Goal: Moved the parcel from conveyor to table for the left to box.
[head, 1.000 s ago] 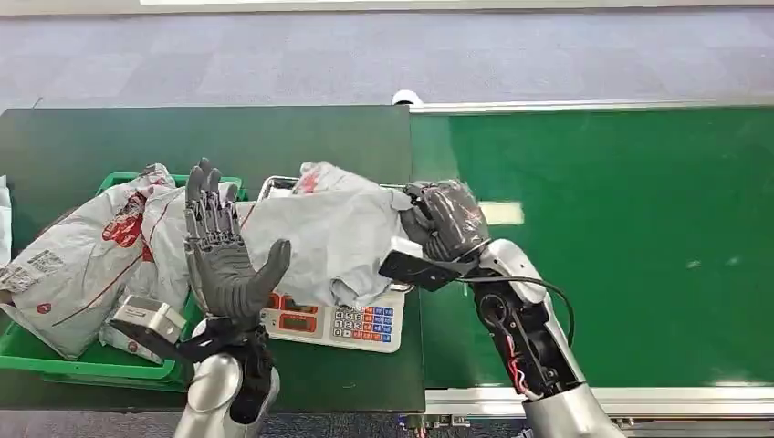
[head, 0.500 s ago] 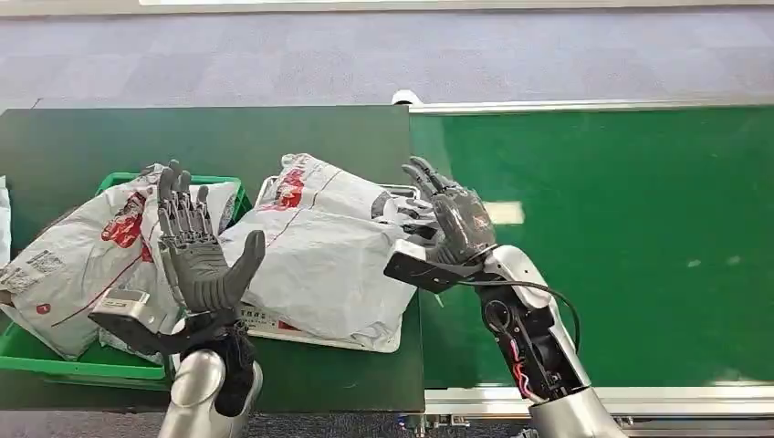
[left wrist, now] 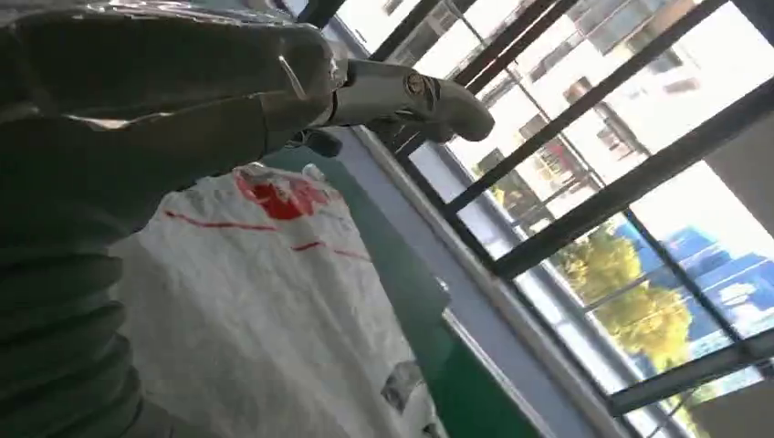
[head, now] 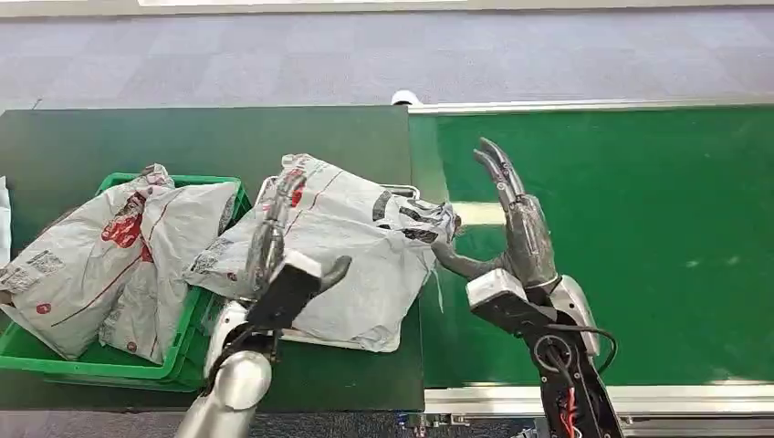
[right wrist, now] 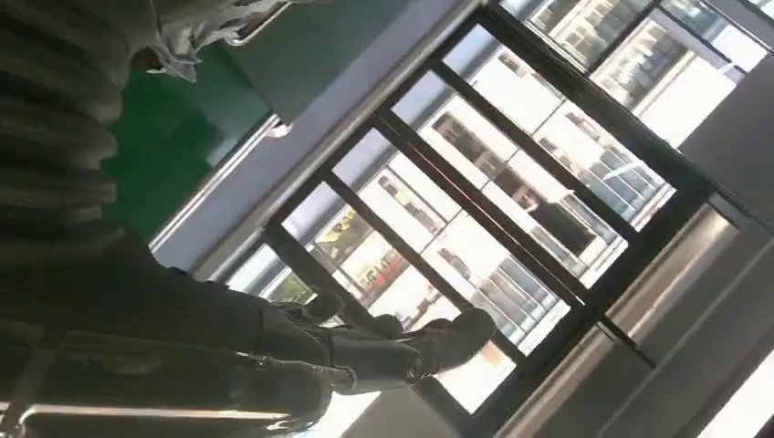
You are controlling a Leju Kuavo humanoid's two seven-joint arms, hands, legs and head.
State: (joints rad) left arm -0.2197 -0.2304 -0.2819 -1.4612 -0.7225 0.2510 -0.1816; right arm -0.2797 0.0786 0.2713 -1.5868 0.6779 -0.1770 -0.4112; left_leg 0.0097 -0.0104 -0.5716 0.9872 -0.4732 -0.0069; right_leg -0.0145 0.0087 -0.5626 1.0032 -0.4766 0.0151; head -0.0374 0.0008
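A grey plastic parcel [head: 351,242] with red print lies on the scale on the dark table, near the conveyor's edge. My left hand [head: 274,242], blurred by motion, is at the parcel's left side with fingers stretched out and thumb [head: 333,269] apart, holding nothing. My right hand [head: 520,233] stands open over the conveyor just right of the parcel, fingers pointing up and thumb [head: 456,263] near the parcel's edge. In the left wrist view the parcel [left wrist: 274,301] lies beyond my left hand [left wrist: 274,100]. The right wrist view has my right hand [right wrist: 301,351] with spread fingers.
A green crate [head: 119,370] at the left front holds two more grey parcels [head: 82,251]. The scale's metal tray [head: 404,191] peeks out behind the parcel. The green conveyor belt [head: 639,228] runs along the right, with a metal rail [head: 475,400] at the front.
My right hand has let go of the parcel and drawn back to the right, fingers straightened. The parcel has settled over the scale. My left hand swung right, from over the crate to the parcel.
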